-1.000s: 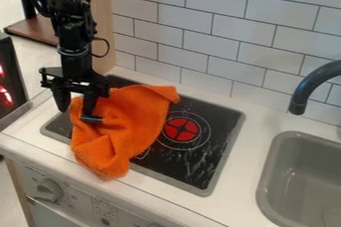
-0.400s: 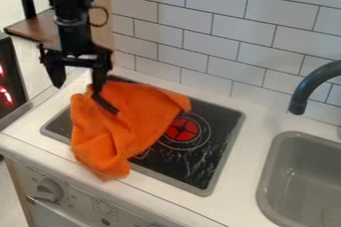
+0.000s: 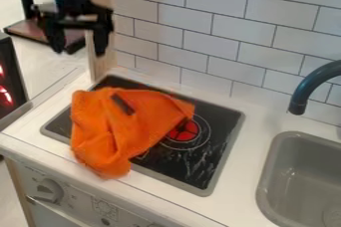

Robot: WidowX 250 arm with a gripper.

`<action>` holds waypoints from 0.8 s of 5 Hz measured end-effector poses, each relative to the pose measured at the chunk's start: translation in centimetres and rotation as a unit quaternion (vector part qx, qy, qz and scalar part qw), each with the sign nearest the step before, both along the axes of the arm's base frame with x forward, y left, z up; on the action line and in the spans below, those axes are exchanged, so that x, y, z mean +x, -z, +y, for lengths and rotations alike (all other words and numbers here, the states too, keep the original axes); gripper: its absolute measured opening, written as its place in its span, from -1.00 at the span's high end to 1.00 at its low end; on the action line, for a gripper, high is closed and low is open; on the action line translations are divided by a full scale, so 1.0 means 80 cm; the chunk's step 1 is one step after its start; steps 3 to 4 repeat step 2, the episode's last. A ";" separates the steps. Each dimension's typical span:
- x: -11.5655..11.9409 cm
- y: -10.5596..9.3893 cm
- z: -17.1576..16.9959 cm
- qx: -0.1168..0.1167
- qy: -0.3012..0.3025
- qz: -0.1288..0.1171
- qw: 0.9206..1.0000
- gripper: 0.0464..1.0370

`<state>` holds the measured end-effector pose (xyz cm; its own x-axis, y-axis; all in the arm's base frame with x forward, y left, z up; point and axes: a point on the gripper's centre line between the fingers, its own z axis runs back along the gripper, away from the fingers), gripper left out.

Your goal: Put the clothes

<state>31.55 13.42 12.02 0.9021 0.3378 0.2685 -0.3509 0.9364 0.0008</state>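
Cloth [image 3: 106, 136] on the stovetop [image 3: 200, 164], gripper [image 3: 79, 52] up high.
Orange and crumpled, it covers the left side and pokes onto the near worktop [image 3: 160, 188]. The gripper is wide open, far left, holding nothing.

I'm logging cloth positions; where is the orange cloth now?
The cloth lies over the left part of the stove, its lower corner hanging past the stove's edge onto the counter.

A single camera is looking down at a slant from fairly near, facing the counter [image 3: 250, 136] below the end effector [image 3: 79, 53] and the tiled wall [image 3: 213, 27] beside it.
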 end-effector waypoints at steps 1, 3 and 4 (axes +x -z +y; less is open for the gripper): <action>-0.002 -0.023 -0.009 -0.010 0.008 -0.023 1.000 -0.93; -0.006 -0.024 -0.017 -0.028 0.026 -0.018 0.999 -0.93; -0.006 -0.024 -0.017 -0.028 0.026 -0.018 0.999 -0.93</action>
